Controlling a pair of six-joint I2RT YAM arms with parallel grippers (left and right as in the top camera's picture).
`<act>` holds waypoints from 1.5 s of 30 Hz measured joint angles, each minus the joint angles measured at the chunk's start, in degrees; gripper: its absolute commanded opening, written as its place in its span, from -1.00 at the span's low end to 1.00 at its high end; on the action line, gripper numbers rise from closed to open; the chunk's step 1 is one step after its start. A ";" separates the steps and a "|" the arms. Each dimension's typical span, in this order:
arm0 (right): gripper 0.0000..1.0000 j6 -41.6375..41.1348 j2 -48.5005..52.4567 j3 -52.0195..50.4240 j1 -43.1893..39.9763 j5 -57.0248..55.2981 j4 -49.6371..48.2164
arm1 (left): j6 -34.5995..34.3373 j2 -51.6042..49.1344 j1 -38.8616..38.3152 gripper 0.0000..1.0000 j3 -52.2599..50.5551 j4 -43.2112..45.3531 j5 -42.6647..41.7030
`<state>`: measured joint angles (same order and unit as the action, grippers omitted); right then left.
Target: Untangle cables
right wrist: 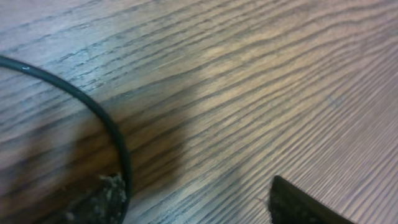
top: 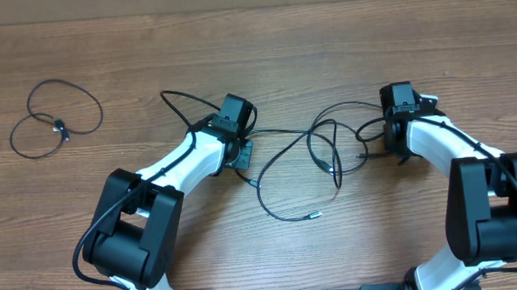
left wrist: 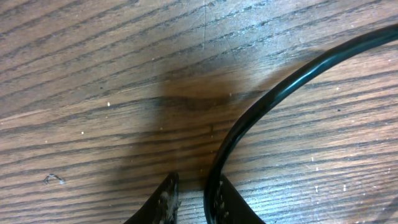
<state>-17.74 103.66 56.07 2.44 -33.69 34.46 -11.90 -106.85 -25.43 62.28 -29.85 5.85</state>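
Thin black cables point(top: 321, 135) lie looped over one another on the wooden table between my two arms, with small plug ends point(top: 314, 216) toward the front. My left gripper point(top: 241, 154) sits at the tangle's left end. In the left wrist view its jaws point(left wrist: 194, 200) stand narrowly apart with a cable point(left wrist: 249, 118) running between them. It lies against the right finger point(left wrist: 225, 202), with a gap to the left one. My right gripper point(top: 397, 148) is at the tangle's right end. Its jaws point(right wrist: 199, 202) are wide open, and a cable point(right wrist: 115, 137) curves past the left fingertip point(right wrist: 99, 199).
A separate black cable point(top: 56, 119) lies in two loops at the far left of the table, away from both arms. Another strand point(top: 182, 100) arcs out behind the left wrist. The table's back edge point(top: 252, 7) runs along the top.
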 measured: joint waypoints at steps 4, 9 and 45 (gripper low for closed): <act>0.57 0.90 -0.11 0.00 -0.20 0.39 -0.55 | 0.00 0.00 0.00 -0.58 0.00 0.00 0.02; 0.85 3.28 -0.04 0.70 -0.15 -3.21 3.37 | 0.00 0.00 0.00 -0.58 0.00 -0.04 0.00; 1.00 -2.58 1.18 6.88 -1.53 24.41 23.56 | 0.00 0.00 0.00 -0.39 0.00 -0.42 0.20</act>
<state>-20.32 104.84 62.96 0.91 -9.28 58.02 -11.90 -106.85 -25.43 62.28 -30.26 6.04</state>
